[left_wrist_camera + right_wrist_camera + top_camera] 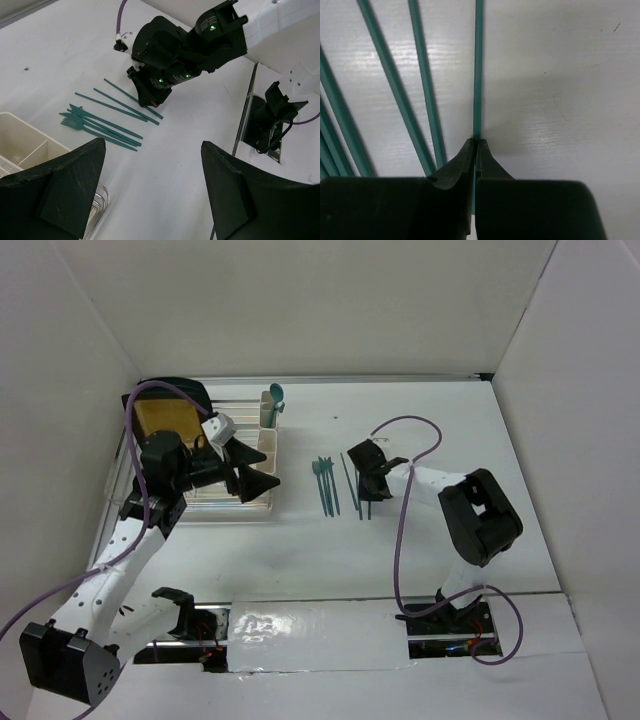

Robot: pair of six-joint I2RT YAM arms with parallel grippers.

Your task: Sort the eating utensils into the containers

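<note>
Fingers, top view: right gripper [364, 490] is down on the right flank of the utensils [327, 485], which lie fanned mid-counter. The left gripper [258, 468] hangs spread wide by the near container [266, 450] of the dish rack [215, 502], toward the back-left corner.
Sorted so far, top view: a spoon [277, 393] and at least one more utensil stand in the far container [268, 412].
Left wrist view: left fingers [65, 190] are released, with nothing between them. The forks [75, 122] lie on the rack side of the fan.
Right wrist view: right fingers [455, 167] are clenched partway along the outermost chopstick [478, 75]. The neighbouring chopstick [422, 85] lies just beside it, untouched. The held piece is a chopstick, not a spoon or a fork.
Doing it well: lift straight up so the neighbours are not dragged. A thin chopstick pinched partway along will probably swing, so carry it slowly and lower it into a container upright.
</note>
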